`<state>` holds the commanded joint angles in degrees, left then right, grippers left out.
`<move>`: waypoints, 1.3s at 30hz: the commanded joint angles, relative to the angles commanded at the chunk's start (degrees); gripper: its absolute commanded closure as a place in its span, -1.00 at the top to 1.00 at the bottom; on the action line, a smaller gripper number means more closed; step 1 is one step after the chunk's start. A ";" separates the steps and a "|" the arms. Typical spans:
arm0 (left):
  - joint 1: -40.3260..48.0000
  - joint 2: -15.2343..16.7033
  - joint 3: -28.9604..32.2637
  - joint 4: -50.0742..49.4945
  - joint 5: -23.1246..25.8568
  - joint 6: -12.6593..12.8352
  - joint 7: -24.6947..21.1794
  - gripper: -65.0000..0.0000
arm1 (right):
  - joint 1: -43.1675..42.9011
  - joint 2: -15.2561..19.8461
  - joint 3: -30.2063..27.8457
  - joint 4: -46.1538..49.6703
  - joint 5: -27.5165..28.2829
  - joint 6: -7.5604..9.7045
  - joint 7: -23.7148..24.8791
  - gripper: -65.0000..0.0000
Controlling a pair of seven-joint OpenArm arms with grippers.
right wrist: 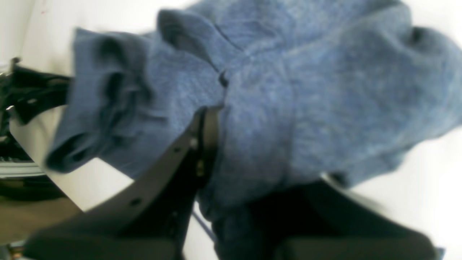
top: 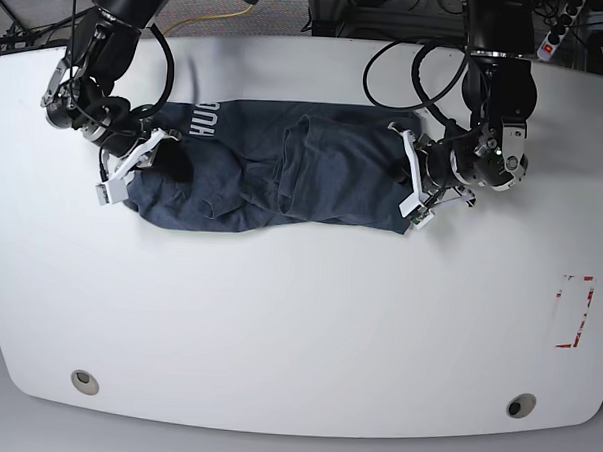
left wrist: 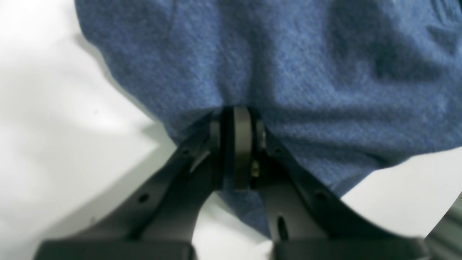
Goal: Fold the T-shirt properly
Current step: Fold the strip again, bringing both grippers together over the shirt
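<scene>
T-shirt (top: 273, 180) lies on the white table (top: 298, 316) in the upper middle of the base view, bunched into a wide, low band running left to right. Fabric is dark heathered blue. White letters "HUG" show at its upper left edge, running vertically; the rest of the print is hidden in folds. A doubled-over panel sits right of centre, with deep creases to its left.

Left gripper (top: 411, 186) is at the shirt's right end in the base view. Left wrist view: jaws drawn together at frame centre with blue cloth (left wrist: 288, 90) pinched between them; the fabric rises from the jaws and fills the upper frame, and a small tail of it hangs below the pinch between the two fingers. White table visible at left and lower right of that frame.

Right gripper (top: 139, 164) is at the shirt's left end in the base view, its white finger piece resting against the cloth edge. Right wrist view, blurred: one dark finger (right wrist: 202, 144) lies against crumpled fabric (right wrist: 306, 101), the other is largely covered by cloth at lower right. Jaws appear closed on a gathered fold; the contact point itself is hidden.

Red-and-white rectangular mark (top: 574, 311) on the table at the right edge of the base view, well apart from the shirt. Two round fittings near the front edge: (top: 85, 381) and (top: 519, 405).
</scene>
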<state>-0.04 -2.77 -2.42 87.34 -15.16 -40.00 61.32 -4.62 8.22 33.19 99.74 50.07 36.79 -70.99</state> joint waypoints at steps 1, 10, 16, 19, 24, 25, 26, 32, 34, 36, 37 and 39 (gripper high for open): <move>0.00 0.35 0.00 -0.62 0.00 0.00 0.00 -0.93 | -0.44 -0.09 -0.09 2.11 0.09 -0.18 0.00 -1.00; 0.09 2.64 3.78 -5.45 0.09 2.59 -6.77 -0.93 | 0.44 -2.64 -0.35 8.62 9.14 -0.44 -1.49 -1.00; 0.26 2.64 4.84 -5.89 0.00 3.03 -7.21 -0.93 | 3.43 -7.03 -6.07 8.18 11.25 -0.53 -1.23 -1.00; 0.53 2.73 4.84 -5.71 0.00 3.03 -7.12 -0.93 | 4.22 -9.93 -8.70 5.10 10.90 -0.26 -1.23 -1.00; 0.53 2.73 4.57 -5.63 -0.26 2.77 -7.12 -0.93 | 6.86 -13.01 -13.27 -0.44 7.74 -0.62 0.53 -1.00; 0.53 2.73 4.57 -5.63 -0.26 2.77 -7.12 -0.93 | 7.21 -13.01 -14.42 -1.14 6.51 -0.62 1.14 -1.00; 0.53 2.73 4.48 -5.63 -0.35 2.77 -7.12 -0.93 | 7.47 -12.66 -15.38 -1.76 4.84 -0.62 1.76 -1.00; 0.35 2.64 4.48 -5.63 -0.35 2.77 -7.21 -0.93 | 8.26 -10.64 -21.01 -3.52 -4.31 -0.62 5.36 -0.38; 0.18 2.64 4.48 -5.63 -0.44 2.68 -7.21 -0.93 | 8.35 -9.67 -23.91 -3.52 -6.77 -0.62 6.15 0.03; 0.18 2.64 4.31 -5.27 -0.53 2.59 -7.21 -0.91 | 8.26 -8.18 -26.55 -3.16 -7.47 -0.62 6.42 0.43; 0.09 2.64 4.22 -4.48 -0.53 2.51 -7.21 -0.88 | 8.26 -7.82 -27.43 -2.55 -7.47 -0.62 6.42 0.56; 0.35 2.81 2.29 -2.37 -1.05 2.51 -7.30 -0.74 | 8.26 -7.56 -29.27 -0.70 -7.65 -0.70 6.42 0.69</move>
<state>0.31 0.04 -0.13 84.97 -16.22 -37.49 54.02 3.65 0.66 3.91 99.03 42.42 36.09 -64.57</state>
